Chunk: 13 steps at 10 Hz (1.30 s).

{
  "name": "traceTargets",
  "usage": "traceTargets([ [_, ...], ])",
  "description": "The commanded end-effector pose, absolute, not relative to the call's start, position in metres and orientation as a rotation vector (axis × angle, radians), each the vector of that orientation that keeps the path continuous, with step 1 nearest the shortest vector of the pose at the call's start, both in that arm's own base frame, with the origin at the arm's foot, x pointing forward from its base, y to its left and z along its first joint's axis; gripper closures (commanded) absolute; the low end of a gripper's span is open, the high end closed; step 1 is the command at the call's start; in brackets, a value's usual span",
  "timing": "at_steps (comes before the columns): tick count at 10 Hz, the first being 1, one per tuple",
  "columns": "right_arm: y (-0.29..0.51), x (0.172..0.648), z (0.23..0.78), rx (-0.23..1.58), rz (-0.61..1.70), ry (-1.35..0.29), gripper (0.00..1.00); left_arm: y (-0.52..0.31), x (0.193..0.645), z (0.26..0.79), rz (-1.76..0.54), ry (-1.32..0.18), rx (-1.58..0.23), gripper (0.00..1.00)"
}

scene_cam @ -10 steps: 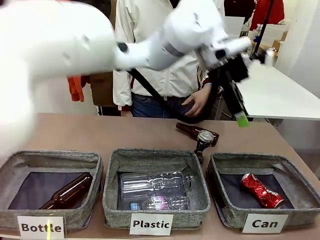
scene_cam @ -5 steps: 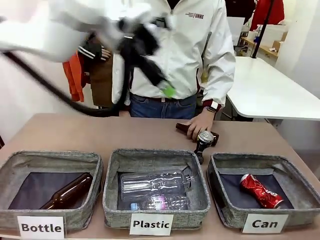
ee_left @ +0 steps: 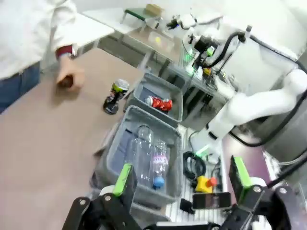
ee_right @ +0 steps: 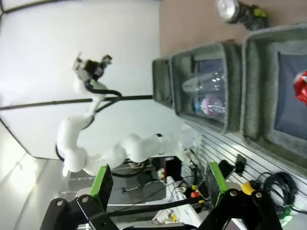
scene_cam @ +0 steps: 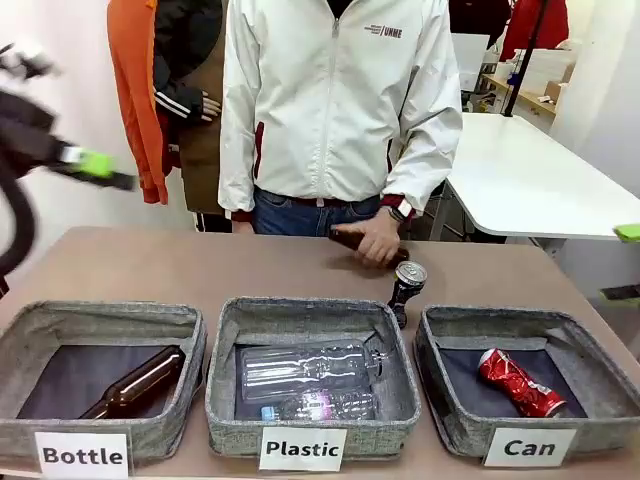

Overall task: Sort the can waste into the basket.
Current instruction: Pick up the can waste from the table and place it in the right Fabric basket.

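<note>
A crushed red can (scene_cam: 520,382) lies in the grey basket marked "Can" (scene_cam: 500,318) at the front right. A dark can with a silver top (scene_cam: 406,289) stands on the table just behind the gap between the middle and right baskets. My left gripper (scene_cam: 100,170) hangs blurred at the far left, high over the table, and is open. My right gripper (scene_cam: 625,262) pokes in at the right edge. From the left wrist, the open left gripper (ee_left: 181,177) looks down on the dark can (ee_left: 115,91) and the red can (ee_left: 159,103). From the right wrist, the open right gripper (ee_right: 158,179) is far from the dark can (ee_right: 237,10).
The "Bottle" basket (scene_cam: 100,318) holds a brown bottle (scene_cam: 135,385). The "Plastic" basket (scene_cam: 300,310) holds clear bottles (scene_cam: 305,368). A person stands at the far side, with a hand (scene_cam: 378,243) holding a brown bottle (scene_cam: 345,238) just off the table.
My left arm swept from above the table's right side across to the far left. The person's hand came down onto the brown bottle behind the dark can. My right gripper's pad appeared at the right edge.
</note>
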State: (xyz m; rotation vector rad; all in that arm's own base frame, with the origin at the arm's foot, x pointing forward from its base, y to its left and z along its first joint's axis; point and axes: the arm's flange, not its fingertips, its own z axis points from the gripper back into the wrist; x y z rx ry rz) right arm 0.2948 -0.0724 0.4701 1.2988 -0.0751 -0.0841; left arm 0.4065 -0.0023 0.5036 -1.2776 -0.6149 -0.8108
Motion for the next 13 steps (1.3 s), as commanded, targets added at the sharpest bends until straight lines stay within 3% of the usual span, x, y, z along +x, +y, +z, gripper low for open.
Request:
traceTargets([
  [1,-0.052,0.314,0.47,1.375,-0.175,-0.055,0.0,0.055,0.39,0.492,-0.628,-0.661,-1.342,0.0],
  [3,-0.048,0.33,0.465,1.372,-0.254,-0.204,0.0,0.131,0.36,0.444,-0.439,-0.536,-1.347,0.0],
  [4,-0.057,0.316,0.464,1.361,-0.146,-0.061,0.0,0.158,0.343,0.436,-0.44,-0.572,-1.39,0.0],
  [5,-0.057,0.316,0.464,1.361,-0.146,-0.061,0.0,0.116,0.364,0.455,-0.518,-0.598,-1.346,0.0],
  [13,-0.057,0.316,0.464,1.361,-0.146,-0.061,0.0,0.116,0.364,0.455,-0.518,-0.598,-1.346,0.0],
])
